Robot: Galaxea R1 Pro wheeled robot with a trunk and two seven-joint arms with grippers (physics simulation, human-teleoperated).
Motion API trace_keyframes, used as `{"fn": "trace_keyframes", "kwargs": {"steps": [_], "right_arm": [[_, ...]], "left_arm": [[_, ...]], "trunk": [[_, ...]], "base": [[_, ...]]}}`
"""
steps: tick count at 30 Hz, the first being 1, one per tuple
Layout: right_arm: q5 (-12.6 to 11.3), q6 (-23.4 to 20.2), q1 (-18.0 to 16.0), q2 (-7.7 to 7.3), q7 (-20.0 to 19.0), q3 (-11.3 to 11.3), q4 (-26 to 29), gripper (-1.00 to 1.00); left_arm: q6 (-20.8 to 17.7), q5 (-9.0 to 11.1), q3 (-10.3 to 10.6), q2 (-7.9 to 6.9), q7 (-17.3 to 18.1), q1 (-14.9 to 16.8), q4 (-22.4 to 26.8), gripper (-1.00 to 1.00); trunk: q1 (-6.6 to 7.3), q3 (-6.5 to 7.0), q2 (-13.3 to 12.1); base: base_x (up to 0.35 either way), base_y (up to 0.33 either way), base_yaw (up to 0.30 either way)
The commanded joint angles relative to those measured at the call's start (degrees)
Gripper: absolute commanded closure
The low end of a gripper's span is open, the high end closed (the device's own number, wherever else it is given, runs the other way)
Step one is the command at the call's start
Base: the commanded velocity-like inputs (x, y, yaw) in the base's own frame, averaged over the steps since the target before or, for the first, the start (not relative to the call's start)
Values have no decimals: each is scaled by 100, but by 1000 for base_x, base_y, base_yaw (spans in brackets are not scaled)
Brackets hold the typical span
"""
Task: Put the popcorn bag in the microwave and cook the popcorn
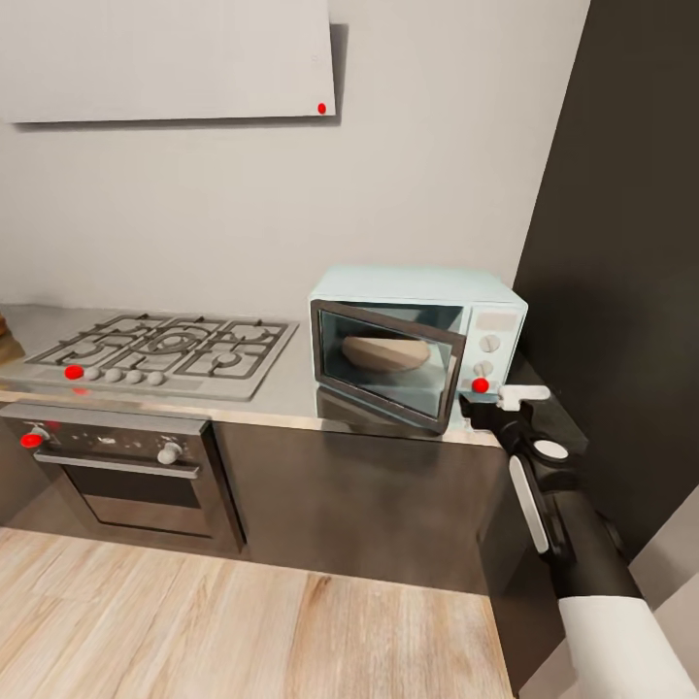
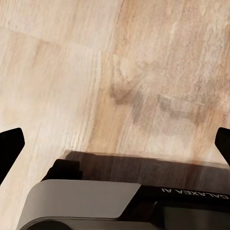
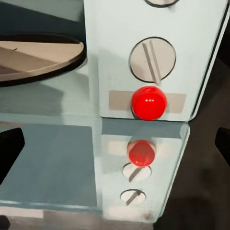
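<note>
Popcorn bag (image 1: pixel 385 353) sat inside the microwave (image 1: pixel 417 345), behind the half-open door. Our right end effector (image 1: pixel 493 400), fingers spread and empty, hovered just before the red button (image 3: pixel 149 102), nearer than our left.

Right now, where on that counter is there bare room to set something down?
A bare strip of countertop lies between the gas hob and the microwave, running along the front edge. It is crowded at the microwave's front: its half-open door swings out over the counter, and the right gripper hovers by the red button.
</note>
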State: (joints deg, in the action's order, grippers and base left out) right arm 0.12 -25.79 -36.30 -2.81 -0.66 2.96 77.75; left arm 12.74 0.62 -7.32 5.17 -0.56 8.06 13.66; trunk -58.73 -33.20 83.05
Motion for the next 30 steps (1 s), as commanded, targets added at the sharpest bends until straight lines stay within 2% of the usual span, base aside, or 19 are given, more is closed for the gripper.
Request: {"fn": "trace_keyframes", "kwargs": {"steps": [1,4,9,14,19,26,30], "right_arm": [[0,31,-77,-4,-6,0,-139,-100],[-6,155,-304,-9,-12,0,-594,-100],[26,494,-484,2,-5,2,-1016,-100],[8,781,-818,11,-8,-6,-1569,-100],[-2,906,-948,44,-26,-55,-1682,-100],[-11,896,-984,52,-689,-68,-1685,-100],[-12,888,-979,57,-883,-73,-1679,-100]], "left_arm": [[18,7,-15,2,-6,3,-3,-100],[20,8,-15,2,-6,3,-3,-100],[20,8,-17,3,-6,3,-3,-100],[18,8,-24,1,-6,3,-3,-100],[18,1,-24,1,-6,3,-3,-100],[18,-9,-21,1,-6,6,-3,-100],[18,2,-25,2,-6,4,-3,-100]], "trunk": [[0,-5,3],[0,-5,3],[0,-5,3],[0,-5,3],[0,-5,3],[0,-5,3],[0,-5,3]], "base": [[0,0,0],[0,0,0],[0,0,0],[0,0,0],[0,0,0],[0,0,0],[0,0,0]]}}
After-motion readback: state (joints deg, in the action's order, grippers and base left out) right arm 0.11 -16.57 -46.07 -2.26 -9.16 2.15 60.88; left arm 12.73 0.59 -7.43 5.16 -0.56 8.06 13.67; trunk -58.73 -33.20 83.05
